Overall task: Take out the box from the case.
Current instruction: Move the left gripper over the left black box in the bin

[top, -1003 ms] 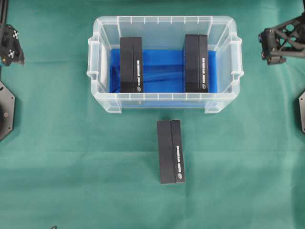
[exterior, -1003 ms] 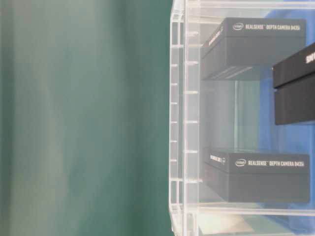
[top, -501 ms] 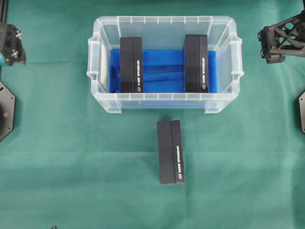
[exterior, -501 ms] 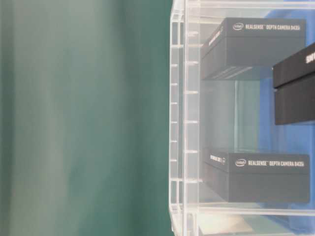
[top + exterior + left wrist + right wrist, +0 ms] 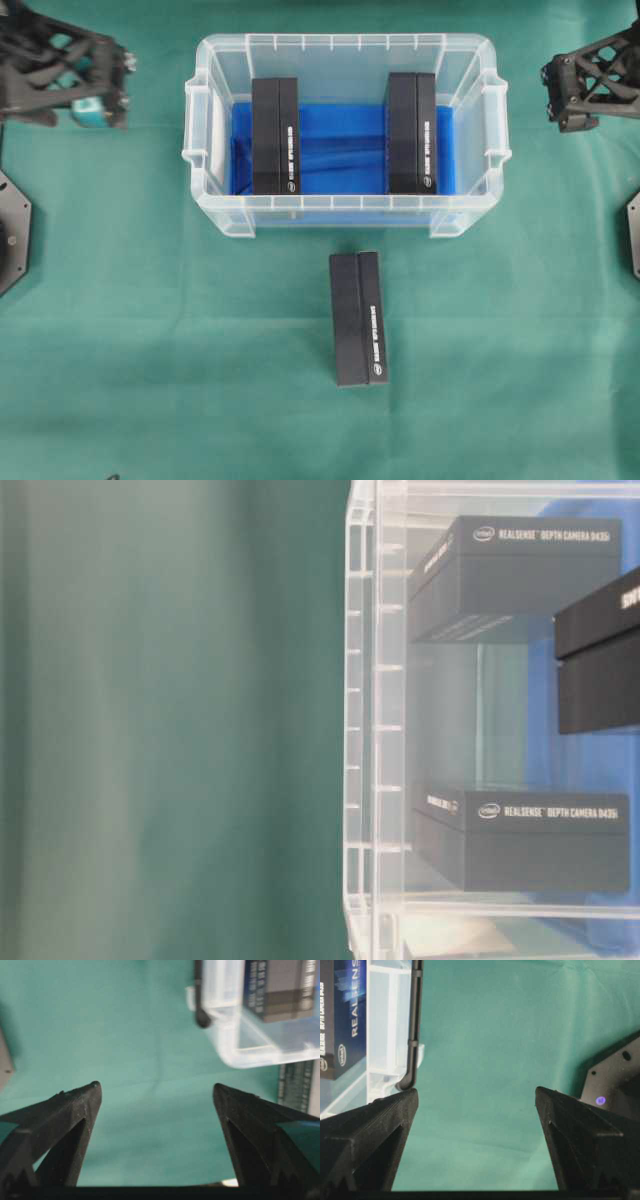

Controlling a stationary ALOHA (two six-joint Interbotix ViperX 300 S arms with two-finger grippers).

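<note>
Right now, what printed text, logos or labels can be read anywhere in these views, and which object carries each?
"intel REALSENSE DEPTH CAMERA D435i": side of the upper dark rectangular cardboard box inside the clear plastic case, table-level view.
"intel REALSENSE DEPTH CAMERA D435i": lower dark box in that case.
"REALSENS", cut off: blue-faced box, right wrist view.
White lettering on the box lying on the green cloth: too small to read overhead.

Inside the case (image 5: pixel 345 208), two boxes (image 5: pixel 275 136) (image 5: pixel 412 132) stand well apart, leaving a wide lane between them. A third box (image 5: pixel 359 318) lies on the counter (image 5: pixel 150 330) near its front edge.
</note>
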